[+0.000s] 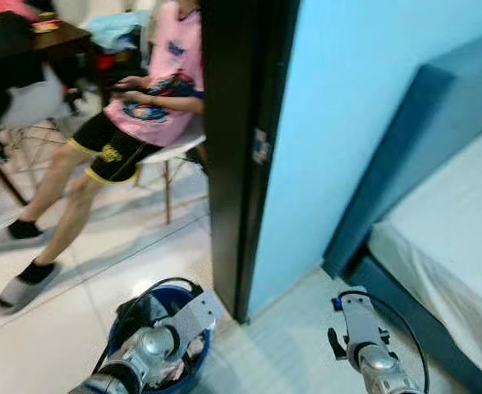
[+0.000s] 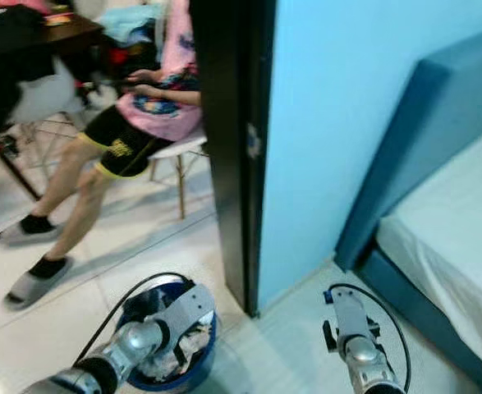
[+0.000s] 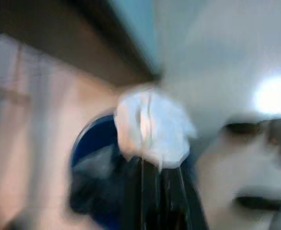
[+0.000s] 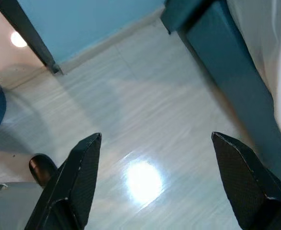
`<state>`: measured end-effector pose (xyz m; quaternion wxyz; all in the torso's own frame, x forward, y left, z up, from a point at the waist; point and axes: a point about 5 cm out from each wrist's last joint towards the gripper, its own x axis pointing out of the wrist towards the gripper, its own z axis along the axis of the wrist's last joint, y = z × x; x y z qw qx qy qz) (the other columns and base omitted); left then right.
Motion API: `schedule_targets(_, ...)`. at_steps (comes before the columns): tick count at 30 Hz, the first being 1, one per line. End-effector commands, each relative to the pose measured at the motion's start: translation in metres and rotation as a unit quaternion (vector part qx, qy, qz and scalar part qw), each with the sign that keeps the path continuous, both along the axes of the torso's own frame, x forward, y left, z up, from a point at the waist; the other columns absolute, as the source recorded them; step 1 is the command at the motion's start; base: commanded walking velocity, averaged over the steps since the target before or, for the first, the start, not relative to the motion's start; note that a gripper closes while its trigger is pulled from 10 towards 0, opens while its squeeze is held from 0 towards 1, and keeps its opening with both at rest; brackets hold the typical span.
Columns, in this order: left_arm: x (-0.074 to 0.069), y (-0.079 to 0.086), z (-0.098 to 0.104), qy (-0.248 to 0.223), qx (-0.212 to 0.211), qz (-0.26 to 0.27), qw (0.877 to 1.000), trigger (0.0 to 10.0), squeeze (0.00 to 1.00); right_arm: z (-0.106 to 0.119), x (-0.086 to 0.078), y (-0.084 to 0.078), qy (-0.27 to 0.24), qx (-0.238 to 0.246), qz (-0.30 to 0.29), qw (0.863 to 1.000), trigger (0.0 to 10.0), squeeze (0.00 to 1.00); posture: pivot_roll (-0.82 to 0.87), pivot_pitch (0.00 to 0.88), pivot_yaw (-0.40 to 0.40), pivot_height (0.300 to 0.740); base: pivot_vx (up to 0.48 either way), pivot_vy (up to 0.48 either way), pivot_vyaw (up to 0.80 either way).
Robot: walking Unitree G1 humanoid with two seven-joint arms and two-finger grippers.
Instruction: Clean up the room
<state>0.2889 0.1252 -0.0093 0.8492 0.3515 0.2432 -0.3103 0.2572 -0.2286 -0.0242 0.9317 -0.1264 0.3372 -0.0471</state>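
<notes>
A blue bin stands on the floor by the door frame, with dark and pale rubbish inside. My left arm reaches down over it. In the blurred left wrist view, my left gripper is shut on a crumpled white wad of paper, held just above the bin's rim. My right arm hangs lower right over bare floor. My right gripper is open with nothing between its fingers.
A person in a pink shirt sits on a white chair, legs stretched across the tiles. A black door frame and a light blue wall stand ahead. A blue-framed bed is on the right.
</notes>
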Motion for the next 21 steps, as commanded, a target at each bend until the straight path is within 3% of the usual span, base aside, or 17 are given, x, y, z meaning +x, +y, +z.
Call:
schedule_targets(1,-0.003,0.017,-0.007,0.002,0.059,0.028,0.998,10.0,0.0,0.0,0.0,0.006,-0.004,0.008,0.007,1.0,10.0,0.0,-0.28,0.123,0.034,0.74,0.0,0.0,0.0)
schedule_targets(6,-0.002,0.027,-0.008,0.0,0.086,0.068,0.994,10.0,0.0,0.003,0.001,0.01,-0.014,0.008,0.018,1.0,10.0,0.0,-0.29,0.126,0.028,0.74,0.0,0.0,0.0)
schedule_targets(9,-0.003,0.041,-0.01,0.004,0.116,0.11,0.987,10.0,0.0,0.005,0.001,0.013,-0.018,0.007,0.032,0.999,10.0,0.0,-0.31,0.129,0.019,0.74,0.0,0.0,0.0)
schedule_targets(16,-0.003,0.056,-0.009,0.012,0.111,0.171,0.979,10.0,0.0,0.007,-0.002,0.014,-0.018,0.003,0.041,0.999,10.0,0.0,-0.32,0.138,0.011,0.74,0.0,0.0,0.0)
schedule_targets(21,0.008,0.052,0.001,-0.021,0.095,0.186,0.978,10.0,0.0,0.01,-0.006,0.013,-0.022,-0.008,0.045,0.999,10.0,0.0,-0.34,0.15,-0.004,0.74,0.0,0.0,0.0)
